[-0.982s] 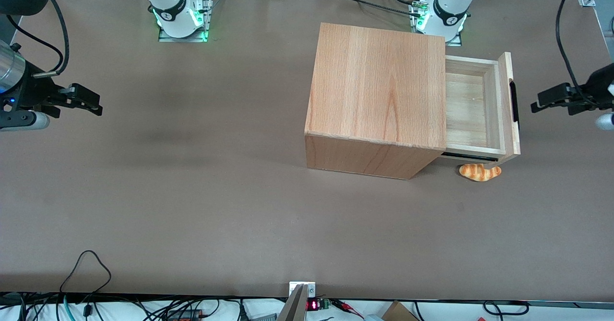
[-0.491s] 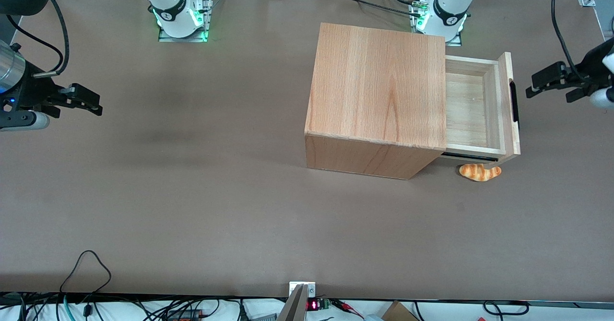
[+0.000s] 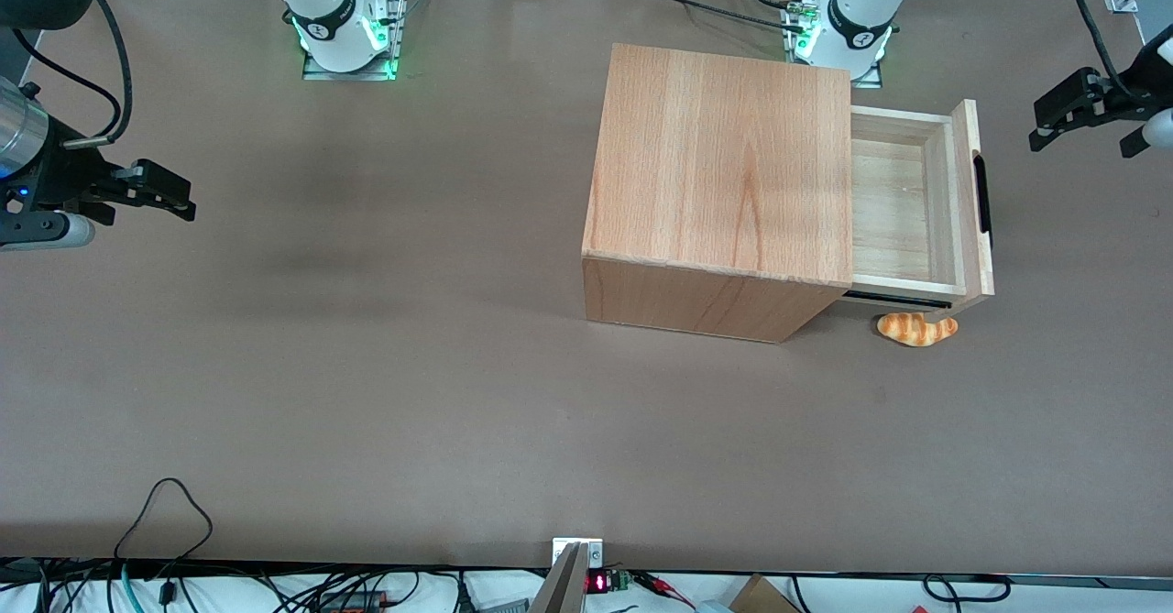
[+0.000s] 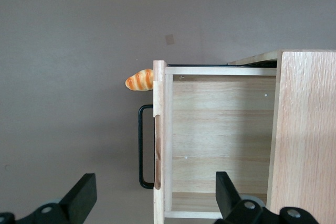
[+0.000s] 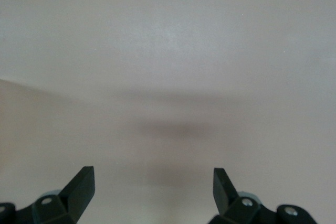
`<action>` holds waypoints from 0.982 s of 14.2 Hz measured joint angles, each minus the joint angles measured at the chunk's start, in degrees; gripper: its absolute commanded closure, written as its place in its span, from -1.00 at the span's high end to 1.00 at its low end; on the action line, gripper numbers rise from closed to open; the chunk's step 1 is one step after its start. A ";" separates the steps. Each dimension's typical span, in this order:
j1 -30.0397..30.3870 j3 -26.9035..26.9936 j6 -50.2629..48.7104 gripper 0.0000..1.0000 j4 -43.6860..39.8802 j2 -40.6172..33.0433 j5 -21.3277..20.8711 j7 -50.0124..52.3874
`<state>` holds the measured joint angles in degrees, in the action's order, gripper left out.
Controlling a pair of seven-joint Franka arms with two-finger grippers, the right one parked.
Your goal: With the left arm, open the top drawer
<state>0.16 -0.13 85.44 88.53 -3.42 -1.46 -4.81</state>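
The top drawer (image 3: 903, 196) stands pulled out of the beech cabinet (image 3: 724, 164), its pale plank floor bare. A black bar handle (image 3: 982, 193) runs along its front panel. The left arm's gripper (image 3: 1043, 125) hangs in front of the drawer, apart from the handle, a little farther from the front camera and toward the working arm's end of the table. It is open and holds nothing. From the left wrist, the gripper (image 4: 155, 182) looks down on the drawer (image 4: 220, 129) and the handle (image 4: 140, 145), its fingers (image 4: 84, 190) spread wide.
A small toy bread roll (image 3: 917, 328) lies on the table beside the drawer's front corner, nearer the front camera; the left wrist view also shows the roll (image 4: 139, 80). The arm bases (image 3: 848, 31) stand at the table's back edge. A cable loop (image 3: 165, 512) lies near the front edge.
The left gripper has drawn away from the drawer front, moving farther from the front camera and toward the table's end. The drawer has not moved.
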 measured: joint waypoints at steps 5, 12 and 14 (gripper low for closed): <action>0.01 0.22 0.00 1.00 0.09 0.21 0.24 1.87; 0.54 0.79 0.06 1.00 0.04 0.55 0.65 2.16; 0.86 0.82 0.09 1.00 -0.05 0.72 0.68 2.25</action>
<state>1.02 0.69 85.54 88.48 -2.70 -0.77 -2.56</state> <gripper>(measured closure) 0.000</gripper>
